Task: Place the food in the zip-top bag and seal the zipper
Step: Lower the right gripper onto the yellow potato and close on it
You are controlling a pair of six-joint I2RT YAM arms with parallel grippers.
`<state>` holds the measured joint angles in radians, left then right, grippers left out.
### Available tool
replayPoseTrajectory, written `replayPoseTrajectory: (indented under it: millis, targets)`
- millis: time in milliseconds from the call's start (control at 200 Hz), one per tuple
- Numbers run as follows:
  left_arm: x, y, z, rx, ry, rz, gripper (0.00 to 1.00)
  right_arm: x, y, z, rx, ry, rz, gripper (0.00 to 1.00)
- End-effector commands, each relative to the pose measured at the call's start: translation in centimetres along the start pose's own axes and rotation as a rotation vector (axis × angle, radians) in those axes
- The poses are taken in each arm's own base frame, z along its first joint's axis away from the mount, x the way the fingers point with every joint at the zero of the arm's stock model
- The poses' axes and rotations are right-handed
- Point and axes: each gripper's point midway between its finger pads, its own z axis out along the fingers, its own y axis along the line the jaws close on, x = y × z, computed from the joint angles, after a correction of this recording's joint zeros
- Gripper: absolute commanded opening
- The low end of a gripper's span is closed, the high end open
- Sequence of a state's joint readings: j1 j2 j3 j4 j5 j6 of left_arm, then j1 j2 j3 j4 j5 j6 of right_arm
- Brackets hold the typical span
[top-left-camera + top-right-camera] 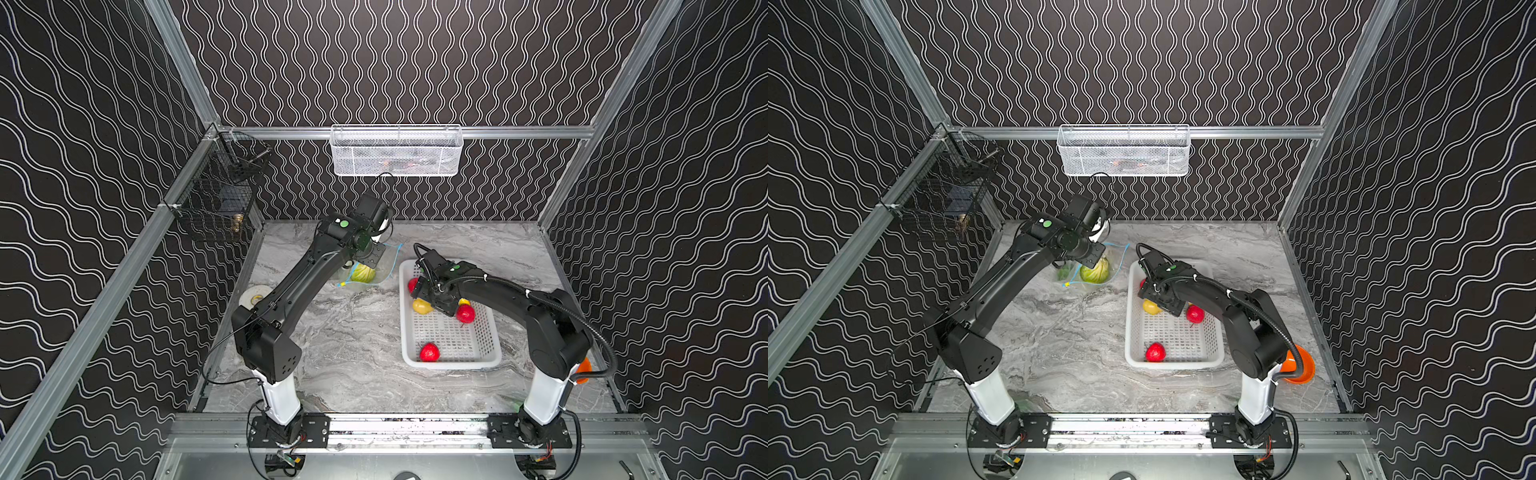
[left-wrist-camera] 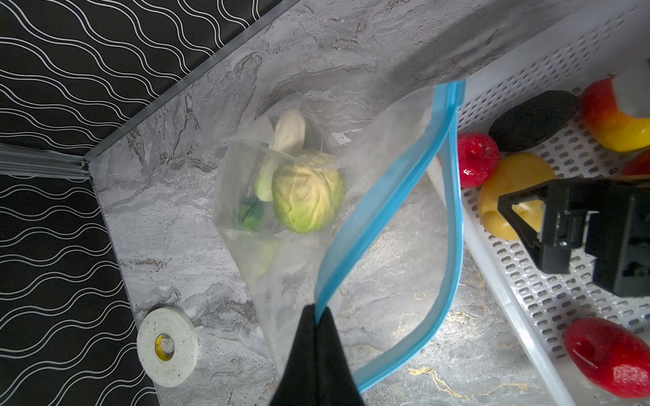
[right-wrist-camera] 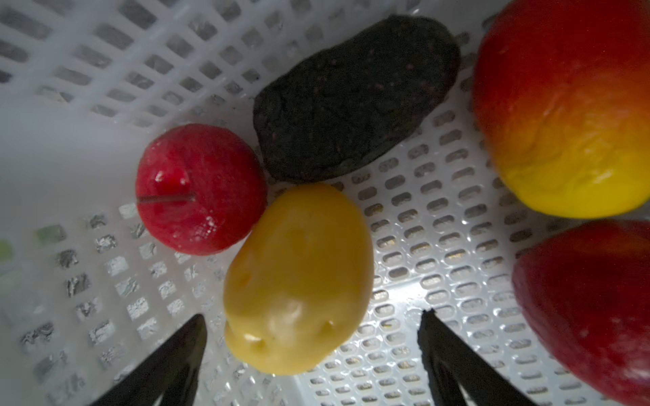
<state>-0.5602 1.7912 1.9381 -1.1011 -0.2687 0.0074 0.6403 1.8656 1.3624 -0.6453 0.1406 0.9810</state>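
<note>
The clear zip-top bag (image 2: 365,147) lies on the marble table with its mouth held open. My left gripper (image 2: 318,313) is shut on the mouth edge at the light-blue zipper (image 2: 453,225). Inside lie a green cabbage (image 2: 307,191), a white radish (image 2: 290,131) and a green leaf (image 2: 251,212). The yellow slider tab (image 1: 341,284) shows in a top view. My right gripper (image 3: 313,327) hangs open in the white basket (image 1: 453,365), its fingers either side of a yellow piece (image 3: 299,277) without touching. Beside it lie a red fruit (image 3: 200,188), a dark item (image 3: 355,98) and a red-yellow fruit (image 3: 569,105).
Another red fruit (image 1: 429,352) lies at the basket's near end. A white tape roll (image 1: 254,296) sits by the left wall, an orange bowl (image 1: 1302,365) behind the right arm's base. A white mesh basket (image 1: 395,151) and a black wire basket (image 1: 216,199) hang on the walls.
</note>
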Motion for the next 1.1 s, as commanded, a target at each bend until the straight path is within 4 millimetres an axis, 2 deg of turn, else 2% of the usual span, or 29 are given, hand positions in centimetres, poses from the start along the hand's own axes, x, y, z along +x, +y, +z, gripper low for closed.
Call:
replayPoseTrajectory:
  millis: [0,65,90,390,460,721,891,1091]
  targets:
    - [-0.1,0.3,0.0,-0.015,-0.002,0.010,0.00,-0.2,0.4,0.5,-0.003,0.004,0.026,0.92]
    - [-0.2,0.2,-0.1,-0.011,-0.005,0.012,0.00,-0.3,0.6,0.4,-0.004,0.004,0.031,0.91]
    - [-0.2,0.2,-0.1,-0.012,-0.005,0.010,0.00,0.1,0.2,1.4,0.021,0.020,0.029,0.91]
    - [-0.1,0.4,-0.1,-0.023,-0.006,0.011,0.00,0.6,-0.6,2.5,0.071,0.040,0.026,0.87]
    - [-0.1,0.4,-0.2,-0.023,-0.007,0.011,0.00,0.6,-0.7,2.7,0.076,0.042,0.024,0.83]
    - [-0.1,0.5,-0.3,-0.026,-0.010,0.010,0.00,0.7,-1.0,2.8,0.083,0.040,0.022,0.76]
    - [-0.1,0.6,-0.1,-0.036,-0.007,0.010,0.00,0.7,-1.0,2.6,0.078,0.040,0.012,0.64]
    - [-0.1,0.7,-0.1,-0.036,-0.006,0.009,0.00,0.7,-1.1,2.3,0.073,0.034,0.006,0.60]
